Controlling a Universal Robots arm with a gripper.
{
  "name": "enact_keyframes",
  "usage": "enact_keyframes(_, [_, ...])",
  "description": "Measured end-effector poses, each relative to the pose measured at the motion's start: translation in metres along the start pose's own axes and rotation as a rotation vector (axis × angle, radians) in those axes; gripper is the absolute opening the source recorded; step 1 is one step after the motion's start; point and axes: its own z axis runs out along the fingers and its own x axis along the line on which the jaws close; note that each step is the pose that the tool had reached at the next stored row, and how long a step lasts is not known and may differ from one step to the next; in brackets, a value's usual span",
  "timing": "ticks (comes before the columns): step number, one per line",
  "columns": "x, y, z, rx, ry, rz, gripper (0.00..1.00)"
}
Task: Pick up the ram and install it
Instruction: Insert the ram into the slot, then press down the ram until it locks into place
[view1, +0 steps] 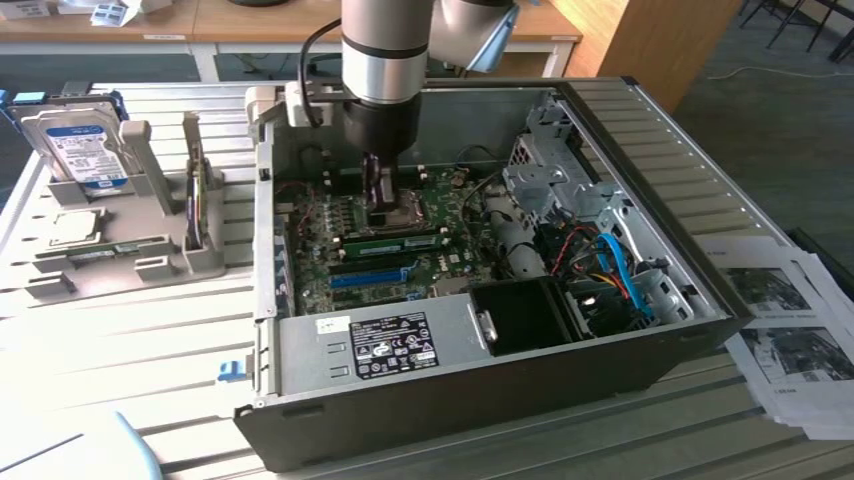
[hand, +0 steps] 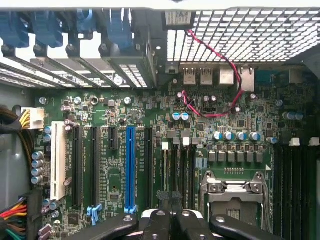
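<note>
A green ram (view1: 394, 242) stick lies along the slots on the motherboard (view1: 334, 225) inside the open computer case (view1: 641, 150). My gripper (view1: 382, 200) reaches down into the case and hangs just above and behind that stick, near the processor socket (view1: 404, 215). In the wrist view the black fingers (hand: 157, 222) are pressed together over the dark memory slots (hand: 176, 165), with the gripper (hand: 170, 212) between the long blue slot (hand: 130, 167) and the processor socket (hand: 235, 192). I see nothing gripped between the fingers.
A grey fixture (view1: 120, 260) on the exterior view's left holds a blue-labelled hard drive (view1: 80, 150) and a thin board on edge (view1: 198, 200). The power supply (view1: 387, 345), drive cage (view1: 561, 170) and cables (view1: 607, 270) crowd the case. Papers (view1: 787, 330) lie on the right.
</note>
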Motion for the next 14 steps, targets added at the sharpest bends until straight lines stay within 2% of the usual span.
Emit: enact_keyframes(14, [0.0, -0.0176, -0.0003, -0.0022, 0.0001, 0.0, 0.09])
